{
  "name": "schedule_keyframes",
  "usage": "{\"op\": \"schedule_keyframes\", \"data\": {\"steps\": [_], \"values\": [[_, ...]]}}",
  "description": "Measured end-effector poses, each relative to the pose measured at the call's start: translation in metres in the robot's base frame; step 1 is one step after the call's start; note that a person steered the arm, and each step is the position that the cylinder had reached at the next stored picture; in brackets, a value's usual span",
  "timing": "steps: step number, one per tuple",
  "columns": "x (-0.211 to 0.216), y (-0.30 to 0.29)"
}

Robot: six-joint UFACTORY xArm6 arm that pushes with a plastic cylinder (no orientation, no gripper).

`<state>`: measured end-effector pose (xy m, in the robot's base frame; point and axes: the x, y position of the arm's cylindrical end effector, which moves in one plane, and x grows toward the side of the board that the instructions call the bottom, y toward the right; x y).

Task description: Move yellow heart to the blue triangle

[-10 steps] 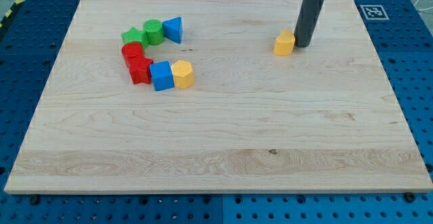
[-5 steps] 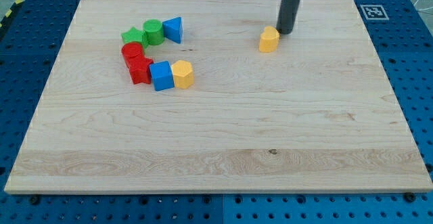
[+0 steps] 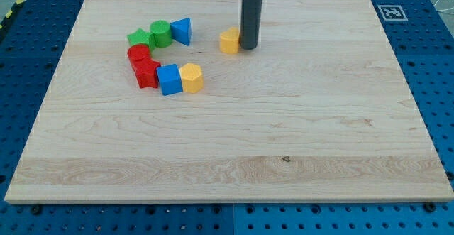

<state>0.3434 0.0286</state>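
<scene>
Camera view | my tip (image 3: 249,47) touching yellow heart's (image 3: 229,41) right | blue triangle (image 3: 182,30) left, path clear | jaws: none

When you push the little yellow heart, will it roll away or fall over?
Probably neither. The yellow heart looks squat and flat-bottomed on the smooth wooden board, so it should slide. With my tip against its right side, an off-centre push might turn it.

Single high oblique view over table (image 3: 355,121)

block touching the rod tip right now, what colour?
Yellow: the yellow heart sits against my tip on its left, clear in the camera view.
</scene>
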Motion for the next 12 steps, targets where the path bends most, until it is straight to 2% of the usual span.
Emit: {"op": "schedule_keyframes", "data": {"steps": [2,5,9,11,12], "values": [[0.016,-0.003],[0.006,-0.037],[-0.005,-0.031],[-0.012,0.003],[-0.022,-0.006]]}}
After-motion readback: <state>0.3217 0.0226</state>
